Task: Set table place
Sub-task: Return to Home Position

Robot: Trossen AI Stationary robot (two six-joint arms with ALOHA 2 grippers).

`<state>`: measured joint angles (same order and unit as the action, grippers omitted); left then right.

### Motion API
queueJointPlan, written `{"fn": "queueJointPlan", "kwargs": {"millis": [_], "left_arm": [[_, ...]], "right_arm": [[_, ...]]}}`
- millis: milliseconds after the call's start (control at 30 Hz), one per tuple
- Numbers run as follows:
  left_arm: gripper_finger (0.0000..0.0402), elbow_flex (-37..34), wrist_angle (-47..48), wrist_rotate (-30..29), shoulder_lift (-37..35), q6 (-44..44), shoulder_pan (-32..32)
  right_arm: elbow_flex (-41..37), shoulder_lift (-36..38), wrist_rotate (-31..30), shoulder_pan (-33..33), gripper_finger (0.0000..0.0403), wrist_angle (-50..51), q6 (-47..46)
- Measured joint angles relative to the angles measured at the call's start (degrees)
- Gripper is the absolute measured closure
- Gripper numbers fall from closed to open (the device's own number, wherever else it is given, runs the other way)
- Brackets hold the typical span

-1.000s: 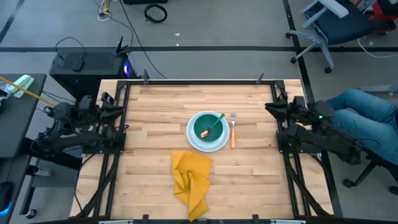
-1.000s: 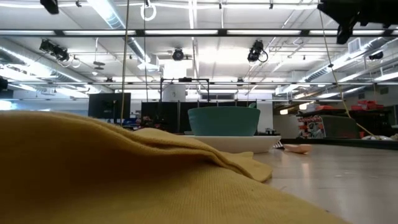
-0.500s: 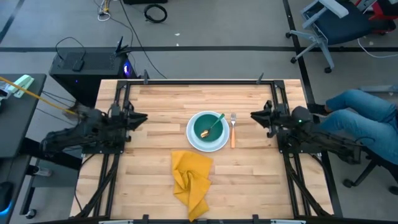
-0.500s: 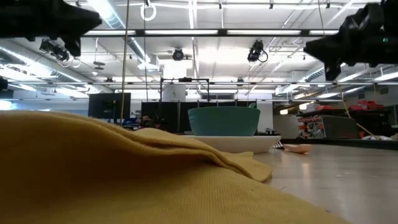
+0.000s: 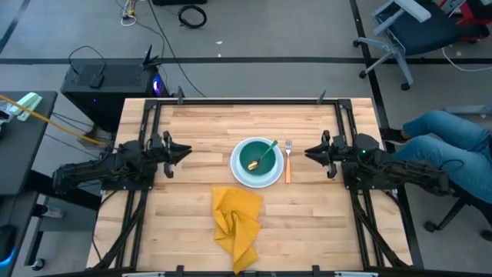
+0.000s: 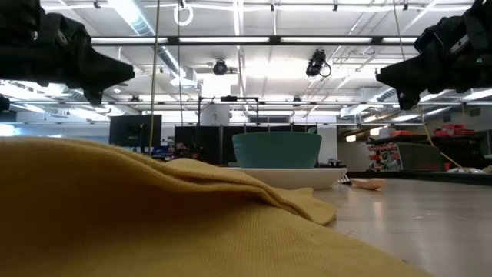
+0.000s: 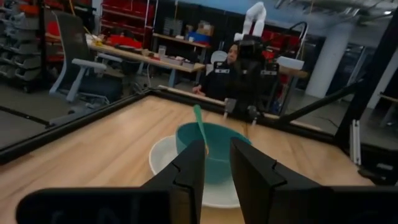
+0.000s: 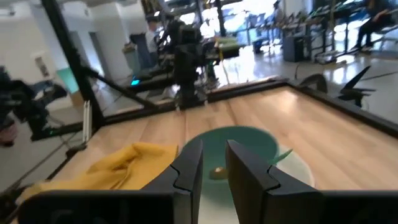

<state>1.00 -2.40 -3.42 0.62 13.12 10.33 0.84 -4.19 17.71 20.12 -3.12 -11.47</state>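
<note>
Light-wood table (image 5: 200, 123) filled the centre of the high view, with a green bowl (image 5: 246, 154) on a white plate (image 5: 265, 182) at mid-frame. The left gripper (image 5: 183, 150) hovered left of the plate and the right gripper (image 5: 309, 152) hovered right of it, each empty with fingers narrowly parted.

Light butcher-block wood table (image 5: 200, 131), satin finish, edged with matt black metal rails (image 5: 246, 100). Yellow woven cloth (image 5: 237, 219), soft and creased, at six o'clock from smooth white plate (image 5: 261, 181). Green bowl (image 5: 254, 158), smooth, possibly glazed ceramic.
</note>
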Motion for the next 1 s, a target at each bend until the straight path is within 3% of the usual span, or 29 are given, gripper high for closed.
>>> {"fn": "queueJointPlan", "kwargs": {"millis": [333, 600, 1000], "left_arm": [[0.032, -0.5, 0.4, 0.0, 0.1, -0.9, 0.0], [0.0316, -0.5, 0.5, 0.0, 0.1, -0.9, 0.0], [0.0316, -0.5, 0.5, 0.0, 0.1, -0.7, 0.0]], "right_arm": [[0.0, -6.5, 0.0, -2.8, 0.0325, 0.1, 2.7], [0.0, -6.8, -5.5, -2.8, 0.0325, 0.1, 3.0], [0.0, -7.0, -5.7, -2.8, 0.0325, 0.6, 4.5]]}}
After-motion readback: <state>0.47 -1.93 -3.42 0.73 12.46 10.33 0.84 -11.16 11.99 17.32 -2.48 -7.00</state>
